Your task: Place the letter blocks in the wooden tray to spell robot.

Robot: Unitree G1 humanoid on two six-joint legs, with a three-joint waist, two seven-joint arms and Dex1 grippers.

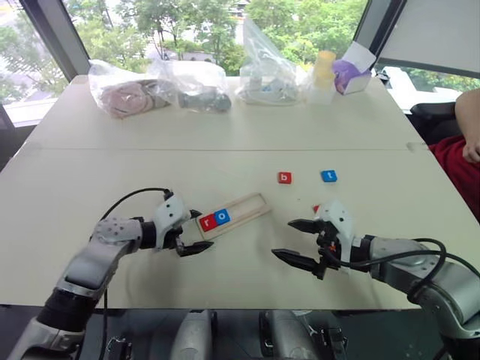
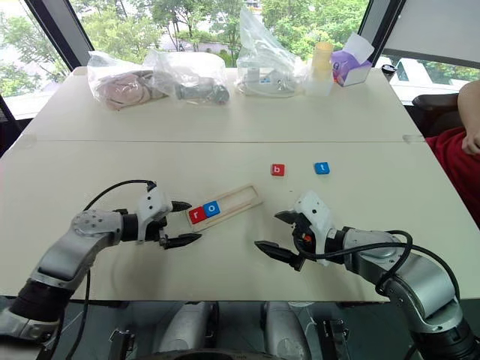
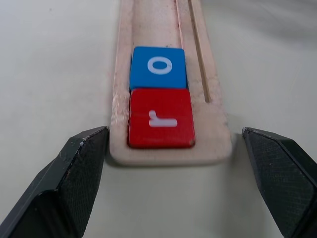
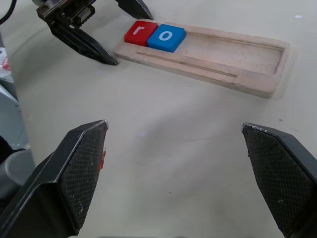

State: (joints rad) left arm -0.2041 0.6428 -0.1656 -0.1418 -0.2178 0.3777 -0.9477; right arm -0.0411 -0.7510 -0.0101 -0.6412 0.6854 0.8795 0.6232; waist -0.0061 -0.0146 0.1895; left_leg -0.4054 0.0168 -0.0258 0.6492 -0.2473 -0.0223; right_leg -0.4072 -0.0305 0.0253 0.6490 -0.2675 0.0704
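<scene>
The wooden tray (image 1: pixel 244 208) lies slanted at mid-table, holding a red "r" block (image 1: pixel 208 221) and a blue "o" block (image 1: pixel 223 217) side by side at its near-left end. My left gripper (image 1: pixel 196 231) is open, one finger on each side of that end of the tray (image 3: pixel 218 144), right in front of the "r" (image 3: pixel 161 118). A red "b" block (image 1: pixel 284 178) and a blue "t" block (image 1: pixel 328 176) lie farther back on the table. My right gripper (image 1: pixel 285 238) hangs open and empty to the right of the tray, with a red block (image 1: pixel 316 209) partly hidden behind it.
Several plastic bags (image 1: pixel 157 90) stand along the far edge, with a yellow cup (image 1: pixel 324 71) and a purple thing in a white box (image 1: pixel 349 73). A person's arm and red garment (image 1: pixel 461 161) are at the right. The table's front edge runs just below both grippers.
</scene>
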